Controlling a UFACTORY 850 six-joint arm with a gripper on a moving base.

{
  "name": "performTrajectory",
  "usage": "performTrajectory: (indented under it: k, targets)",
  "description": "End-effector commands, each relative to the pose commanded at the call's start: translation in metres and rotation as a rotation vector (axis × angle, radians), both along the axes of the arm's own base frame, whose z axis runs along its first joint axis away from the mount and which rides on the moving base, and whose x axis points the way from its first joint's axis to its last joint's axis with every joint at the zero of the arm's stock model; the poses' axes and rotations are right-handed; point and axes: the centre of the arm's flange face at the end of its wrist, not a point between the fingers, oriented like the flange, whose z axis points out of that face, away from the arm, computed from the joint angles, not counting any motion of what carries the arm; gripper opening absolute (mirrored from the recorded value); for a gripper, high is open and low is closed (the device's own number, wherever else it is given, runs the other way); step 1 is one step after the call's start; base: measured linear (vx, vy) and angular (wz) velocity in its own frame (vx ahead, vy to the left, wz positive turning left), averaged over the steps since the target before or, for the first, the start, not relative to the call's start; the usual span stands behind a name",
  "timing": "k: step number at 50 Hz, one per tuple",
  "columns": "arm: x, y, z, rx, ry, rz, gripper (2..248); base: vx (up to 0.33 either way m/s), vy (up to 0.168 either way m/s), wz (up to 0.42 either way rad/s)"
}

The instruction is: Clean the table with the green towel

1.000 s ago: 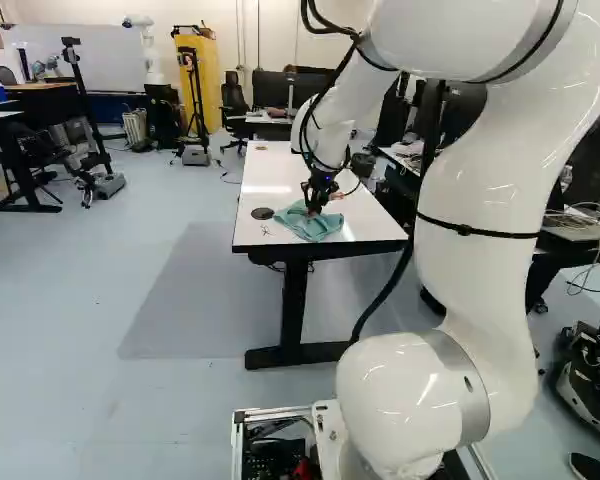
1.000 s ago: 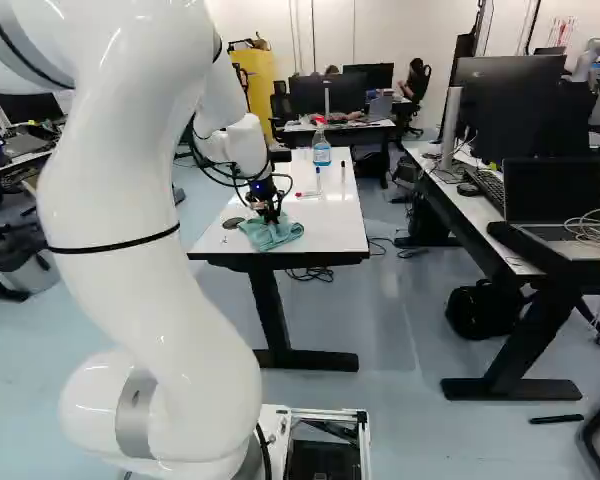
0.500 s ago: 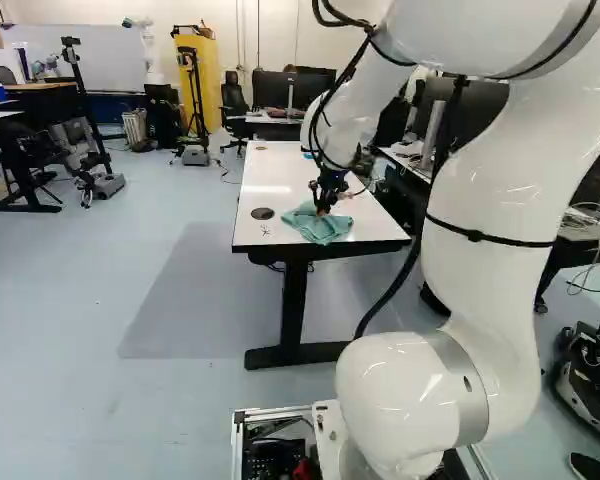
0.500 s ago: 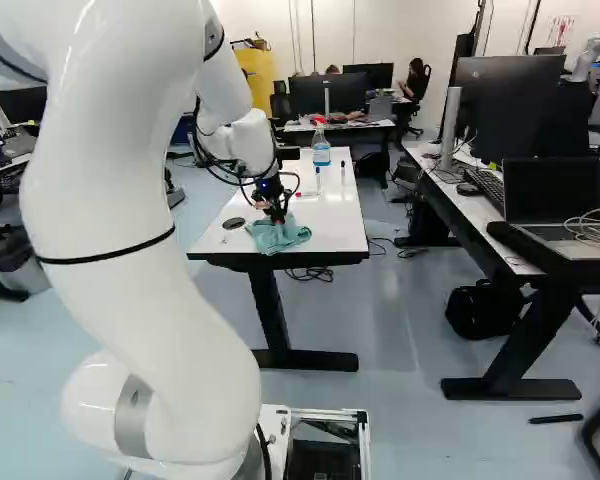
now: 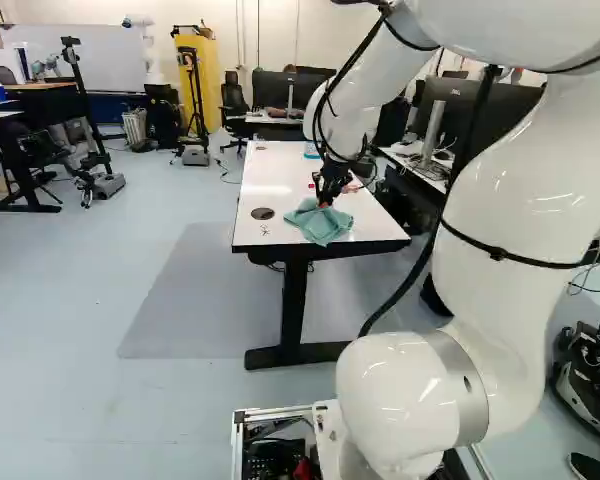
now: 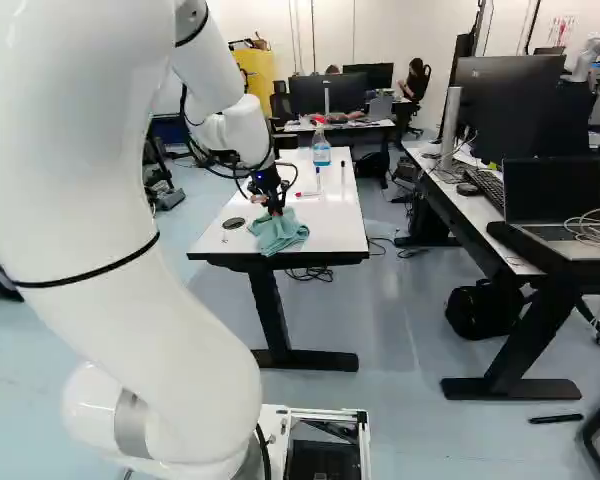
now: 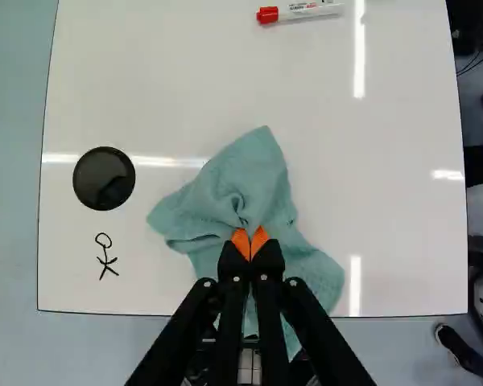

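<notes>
From my station I had the arm (image 5: pixel 515 200) reaching out ahead over the white table (image 7: pixel 177 80), with the gripper (image 6: pixel 275 212) angled down at the near part of its top. In the wrist view I saw the gripper (image 7: pixel 250 244) pinching a raised fold of the green towel (image 7: pixel 249 173), its two orange pads (image 7: pixel 241 243) drawn in close on the cloth from both sides.

The towel lay crumpled on the tabletop around the fingertips. One peaked part pointed ahead of them, one side spread to their left, and the rest ran to their right and back beneath the fingers to the table's near edge.

To the gripper's left, just beyond the cloth, I could see a round black disc (image 7: pixel 103 178), and nearer me than that, a little stick figure (image 7: pixel 105 256) drawn on the surface. A red-capped marker (image 7: pixel 302 10) lay ahead of the fingertips and a bit to their right, apart from the towel. Farther ahead stood a spray bottle (image 6: pixel 321 152) with blue liquid in it.

Well off to the gripper's right I had a desk (image 6: pixel 470 208) carrying an open laptop (image 6: pixel 555 190), with a black bag (image 6: pixel 485 308) on the floor below.
</notes>
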Motion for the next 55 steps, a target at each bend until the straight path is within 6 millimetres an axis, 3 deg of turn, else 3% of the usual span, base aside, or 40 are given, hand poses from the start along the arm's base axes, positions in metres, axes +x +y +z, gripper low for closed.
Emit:
performTrajectory:
  k: [34, 55]
  targets:
    - [-0.061, 0.0, -0.001, 0.0, 0.006, 0.0, 21, 0.0, 0.0, 0.0]
    - [-0.064, 0.0, 0.0, 0.0, 0.002, 0.0, 21, 0.0, 0.0, 0.0]
